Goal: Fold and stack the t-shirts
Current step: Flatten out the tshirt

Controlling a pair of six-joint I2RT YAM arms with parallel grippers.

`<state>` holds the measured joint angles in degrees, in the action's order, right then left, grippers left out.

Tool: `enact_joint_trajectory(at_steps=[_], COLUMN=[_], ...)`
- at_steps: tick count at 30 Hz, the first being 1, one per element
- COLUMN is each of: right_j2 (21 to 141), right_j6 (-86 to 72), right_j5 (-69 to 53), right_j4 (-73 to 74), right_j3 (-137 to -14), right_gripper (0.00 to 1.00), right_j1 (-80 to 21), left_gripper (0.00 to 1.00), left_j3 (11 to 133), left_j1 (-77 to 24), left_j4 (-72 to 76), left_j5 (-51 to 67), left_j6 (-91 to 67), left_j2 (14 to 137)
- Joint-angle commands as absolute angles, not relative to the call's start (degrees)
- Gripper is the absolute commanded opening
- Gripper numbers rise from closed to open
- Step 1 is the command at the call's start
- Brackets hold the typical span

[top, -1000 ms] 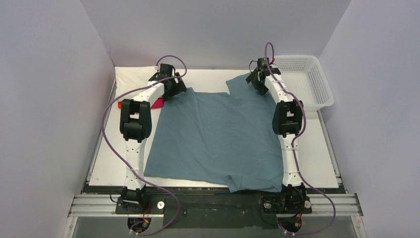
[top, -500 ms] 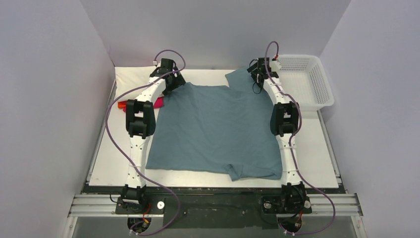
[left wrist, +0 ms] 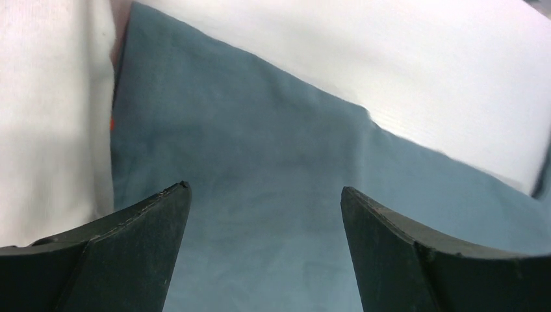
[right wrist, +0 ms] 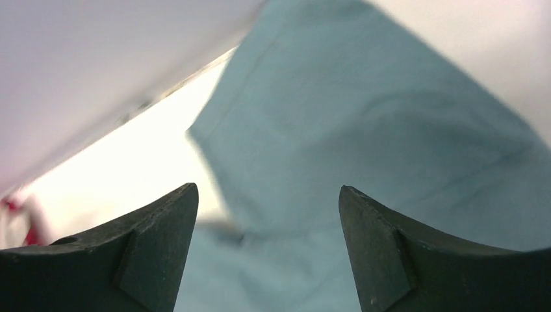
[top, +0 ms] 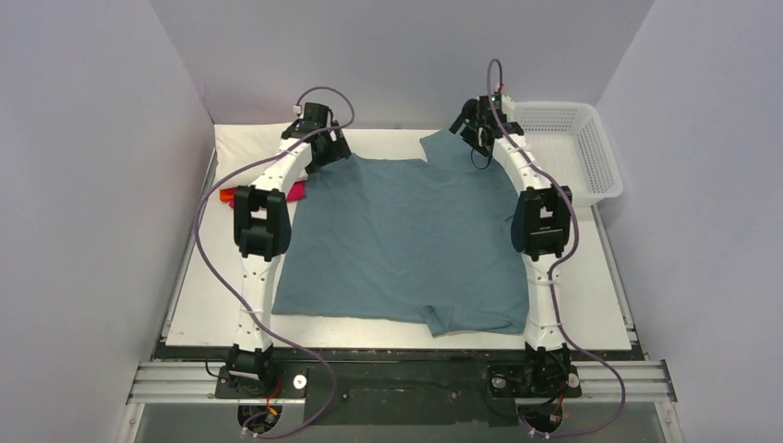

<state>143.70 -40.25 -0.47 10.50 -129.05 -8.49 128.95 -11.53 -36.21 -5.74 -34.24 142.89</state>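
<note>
**Teal shirt spread flat, both claws open above its far corners**

The dusty teal-blue t-shirt [top: 406, 240] lies spread over the white table [top: 582, 277]. Its near hem is close to the arm bases, with a bunched flap at the right end of that hem. Just left of its far-left corner, a pink-magenta shirt [top: 295, 191] and an orange shirt [top: 226, 195] peep out from under the left arm. Behind them lies a folded cream-white shirt [top: 245, 146]. Off the teal shirt's far-right corner stands a white mesh basket [top: 605, 175].

The left gripper [top: 325, 152] hangs over the far-left corner and the right gripper [top: 471, 131] over the far-right sleeve. From above, the fingers are too small to judge. The wrist views show both grippers spread wide with nothing between the fingers and teal cloth beneath. The left wrist view alone shows an orange sliver at the teal edge, beside cream cloth. The right wrist view is blurred.
</note>
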Motion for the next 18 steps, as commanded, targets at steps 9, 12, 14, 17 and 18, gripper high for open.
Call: enact_joint_trajectory(at_steps=[9,12,14,17,18], right_j2=[102.5,91.8,86.5,79.0,77.8], right_j6=[-30.1,-30.6,-31.5,-36.3,-37.8], right_j5=[0.4,4.5,9.3,13.5,14.5], right_j4=[26.2,31.8,35.5,38.6,39.7], right_j3=[-95.8,-80.7,-72.2,-59.8,-58.0], right_gripper=[0.74,0.74,0.74,0.72,0.71], right_j1=[-20.7,-25.1,-29.5,-36.5,-37.7], left_gripper=[0.96,0.96,0.98,1.0,1.0], left_j3=[101.7,84.7,74.8,62.6,57.6], left_j1=[-17.4,-17.7,-17.8,-18.5,-18.5], left_j4=[-32.4,-27.2,-25.4,-23.1,-22.9], left_j5=[-5.4,-4.5,-4.3,-4.3,-4.9], left_j6=[-31.9,-34.9,-36.7,-39.3,-40.6], left_j2=[109.2,98.5,92.4,84.8,81.7])
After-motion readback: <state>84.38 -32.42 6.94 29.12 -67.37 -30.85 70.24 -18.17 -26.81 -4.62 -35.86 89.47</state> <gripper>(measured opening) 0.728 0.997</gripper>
